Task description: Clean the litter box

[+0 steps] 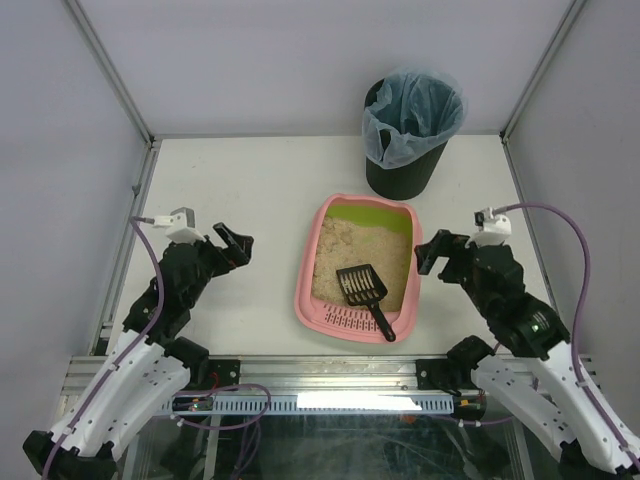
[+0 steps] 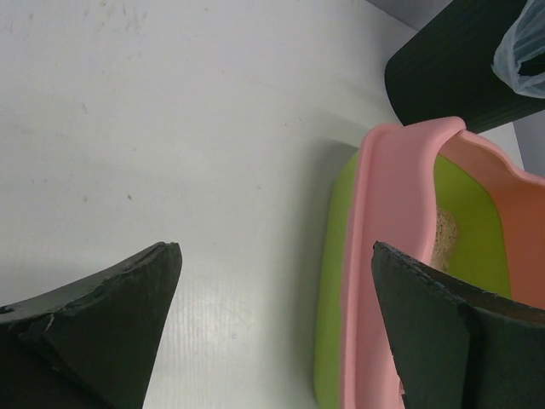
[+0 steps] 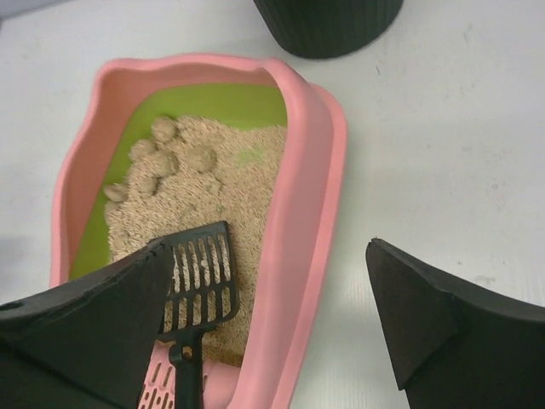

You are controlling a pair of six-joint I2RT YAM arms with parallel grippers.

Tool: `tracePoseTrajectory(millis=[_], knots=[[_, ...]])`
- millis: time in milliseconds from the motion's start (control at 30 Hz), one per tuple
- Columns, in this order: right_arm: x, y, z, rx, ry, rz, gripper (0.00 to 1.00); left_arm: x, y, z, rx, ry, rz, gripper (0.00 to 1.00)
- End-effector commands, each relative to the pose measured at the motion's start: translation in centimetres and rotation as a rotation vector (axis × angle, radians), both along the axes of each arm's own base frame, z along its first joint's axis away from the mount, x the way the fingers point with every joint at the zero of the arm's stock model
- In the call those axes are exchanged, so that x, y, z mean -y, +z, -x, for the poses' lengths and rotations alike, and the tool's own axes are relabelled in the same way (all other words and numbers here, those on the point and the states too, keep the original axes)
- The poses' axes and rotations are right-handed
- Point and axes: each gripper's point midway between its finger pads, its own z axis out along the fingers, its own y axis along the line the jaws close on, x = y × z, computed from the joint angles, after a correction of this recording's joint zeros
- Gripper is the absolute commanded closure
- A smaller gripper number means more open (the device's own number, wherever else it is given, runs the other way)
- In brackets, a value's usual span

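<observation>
Left tool [image 1: 233, 246] and right tool [image 1: 431, 251] hang released, flanking the box [image 1: 303, 272]; we judge it stiff, litter-heavy, best gripped at its pink rim.

The white table [image 1: 240, 200] carries the pink litter box [image 1: 304, 272] at the centre of the frame. A black round bin [image 1: 400, 176] with a bluish bag [image 1: 415, 110] stands just beyond it, upper right.

The litter box [image 1: 304, 280]: pink shell, lime-green inner end. Litter [image 1: 340, 250] beige, clumps [image 3: 174, 158] darker tan. Scoop [image 1: 361, 285] inside litter box: black, slotted. Bin [image 1: 400, 172] beyond litter box: black, ribbed; bag [image 1: 415, 105] pale translucent blue.
</observation>
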Motion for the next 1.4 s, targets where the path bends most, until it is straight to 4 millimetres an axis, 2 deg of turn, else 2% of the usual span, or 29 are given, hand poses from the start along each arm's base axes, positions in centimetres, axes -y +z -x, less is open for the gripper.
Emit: tracePoseTrajectory(millis=[0, 100, 233, 367, 433, 533, 667, 833, 933, 1133, 1233, 1367], knots=[[-0.5, -0.9, -1.6, -0.138, -0.077, 0.019, 0.03, 1.3, 3.0, 0.0, 0.03, -0.093, -0.021, 0.01], [-2.0, -3.1, -2.7, -0.22, -0.047, 0.052, 0.06, 2.5, 2.9, 0.1, 0.018, -0.175, -0.043, 0.03], [-3.8, -4.4, -4.6, -0.242, 0.007, 0.028, 0.12, 3.8, 2.6, 0.4, 0.005, -0.253, -0.036, 0.08], [-4.9, -6.4, -6.2, -0.33, 0.044, 0.047, 0.25, 4.7, 2.7, 0.9, 0.011, -0.312, -0.028, 0.13], [-5.3, -7.3, -6.6, -0.355, 0.057, 0.056, 0.36, 5.0, 2.7, 1.1, 0.011, -0.338, -0.025, 0.16], [-6.1, -8.3, -6.6, -0.389, 0.091, 0.053, 0.45, 5.6, 3.1, 1.5, 0.016, -0.375, -0.017, 0.19], [-7.4, -9.9, -5.8, -0.457, 0.12, 0.088, 0.51, 5.3, 3.5, 1.4, 0.036, -0.378, -0.046, 0.2], [-10.1, -10.1, -5.6, -0.442, 0.14, 0.06, 0.59, 5.5, 3.1, 1.3, 0.025, -0.398, -0.07, 0.23], [-11.6, -9.8, -6.5, -0.42, 0.152, 0.027, 0.63, 5.9, 2.5, 1.5, 0.008, -0.427, -0.069, 0.25], [-15.3, -8.2, -9.1, -0.335, 0.278, 0.04, 0.63, 6.6, 1.8, 1.3, -0.003, -0.461, -0.068, 0.25], [-16.6, -7.9, -10.1, -0.313, 0.325, 0.061, 0.6, 7.0, 1.2, 1.2, -0.027, -0.487, -0.072, 0.25], [-15.7, -6.1, -10.7, -0.274, 0.298, 0.106, 0.47, 6.8, 1.1, 1.0, -0.027, -0.47, -0.077, 0.23]])
